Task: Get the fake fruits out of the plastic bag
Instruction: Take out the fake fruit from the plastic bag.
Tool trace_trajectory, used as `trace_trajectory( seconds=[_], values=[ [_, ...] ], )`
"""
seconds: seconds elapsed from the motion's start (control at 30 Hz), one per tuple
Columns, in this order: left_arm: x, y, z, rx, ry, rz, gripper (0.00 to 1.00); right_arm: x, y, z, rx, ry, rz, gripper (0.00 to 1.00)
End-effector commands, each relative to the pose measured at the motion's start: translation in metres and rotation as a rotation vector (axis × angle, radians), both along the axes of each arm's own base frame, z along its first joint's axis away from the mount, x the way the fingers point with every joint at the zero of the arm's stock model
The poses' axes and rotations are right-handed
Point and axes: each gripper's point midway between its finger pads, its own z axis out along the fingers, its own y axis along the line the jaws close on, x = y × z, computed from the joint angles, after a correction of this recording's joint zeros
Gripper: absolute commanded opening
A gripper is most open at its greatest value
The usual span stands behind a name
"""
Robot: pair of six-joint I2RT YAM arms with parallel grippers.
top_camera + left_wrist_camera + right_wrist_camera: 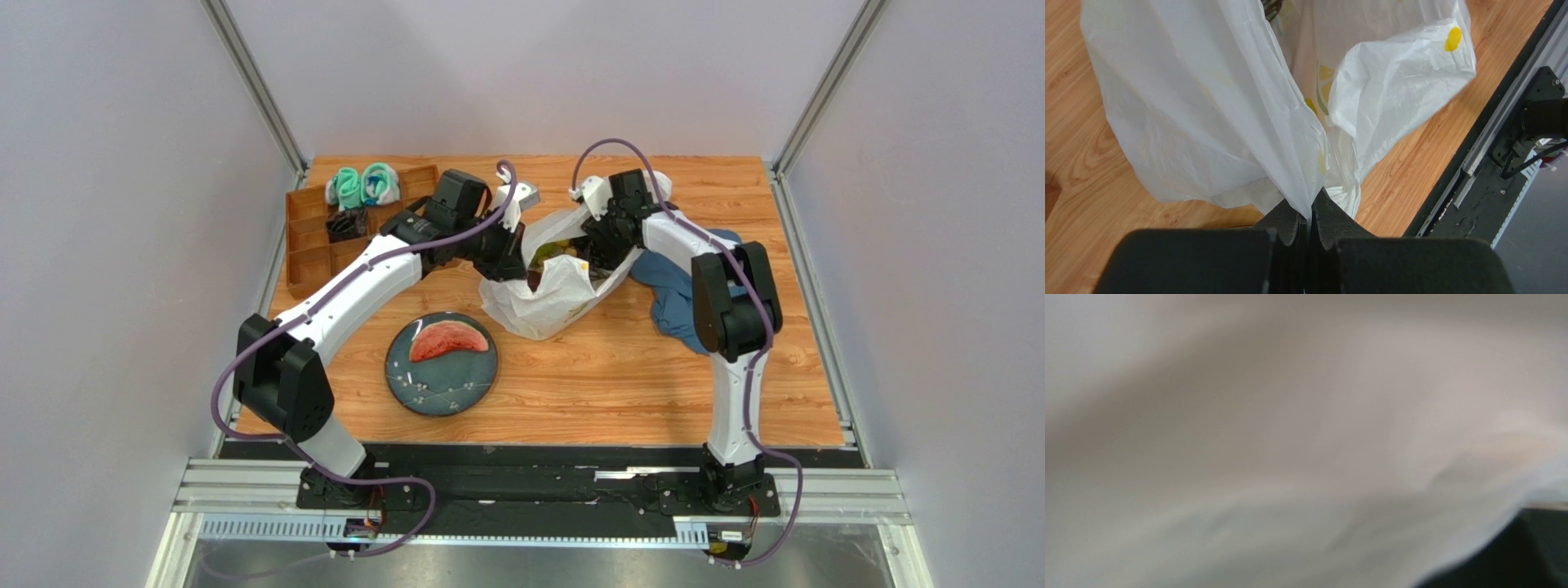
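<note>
One watermelon slice (pixel 447 339) lies on the dark plate (pixel 456 382) near the tabletop's (pixel 589 380) near edge. The plastic bag (pixel 552 300) sits mid-tabletop, with fruits (pixel 547 257) visible inside. Left jaws clamp the bag's edge. Right jaws are inside the bag mouth, about half open.

Nothing you can read here: no text, label, brand or number. The bag (pixel 1198 122) carries yellow lemon prints only, no lettering. Right wrist view is all blur.
</note>
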Motion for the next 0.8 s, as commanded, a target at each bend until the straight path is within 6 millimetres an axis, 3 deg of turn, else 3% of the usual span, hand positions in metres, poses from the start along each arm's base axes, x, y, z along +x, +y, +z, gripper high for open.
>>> trace_trajectory(
  seconds=[0.0,0.1,0.13,0.4,0.47,0.5,0.53,0.57,0.63,0.7,0.73,0.77],
  values=[
    [0.018,-0.007,0.028,-0.04,-0.083,0.011,0.0,-0.023,0.006,0.091,0.159,-0.134,0.046,0.22],
    [0.032,-0.013,0.038,-0.05,-0.12,0.022,0.0,-0.063,0.024,0.118,0.272,-0.086,0.144,0.21],
    [0.036,-0.015,0.036,-0.048,-0.116,0.022,0.0,-0.077,0.027,0.14,0.304,-0.103,0.163,0.21],
    [0.064,-0.023,0.069,-0.065,-0.209,0.055,0.03,-0.18,0.054,0.183,0.552,0.131,0.249,0.2],
    [0.067,-0.017,0.075,-0.064,-0.21,0.08,0.33,-0.205,0.059,0.196,0.566,0.135,0.284,0.2],
    [0.066,-0.013,0.089,-0.08,-0.231,0.087,0.59,-0.212,0.059,0.203,0.562,0.119,0.299,0.2],
    [0.066,-0.008,0.097,-0.088,-0.242,0.098,0.7,-0.222,0.063,0.21,0.558,0.103,0.328,0.2],
    [0.068,0.003,0.106,-0.096,-0.252,0.122,0.93,-0.234,0.064,0.23,0.566,0.044,0.364,0.21],
    [0.064,0.021,0.135,-0.134,-0.296,0.151,0.96,-0.256,0.081,0.251,0.564,-0.023,0.473,0.22],
    [0.068,0.051,0.149,-0.16,-0.299,0.233,0.96,-0.274,0.097,0.279,0.56,-0.107,0.567,0.24],
    [0.063,0.066,0.167,-0.186,-0.33,0.266,0.96,-0.292,0.119,0.284,0.559,-0.102,0.654,0.24],
    [0.068,0.087,0.173,-0.193,-0.342,0.325,0.96,-0.296,0.129,0.29,0.558,-0.117,0.685,0.24]
  ],
)
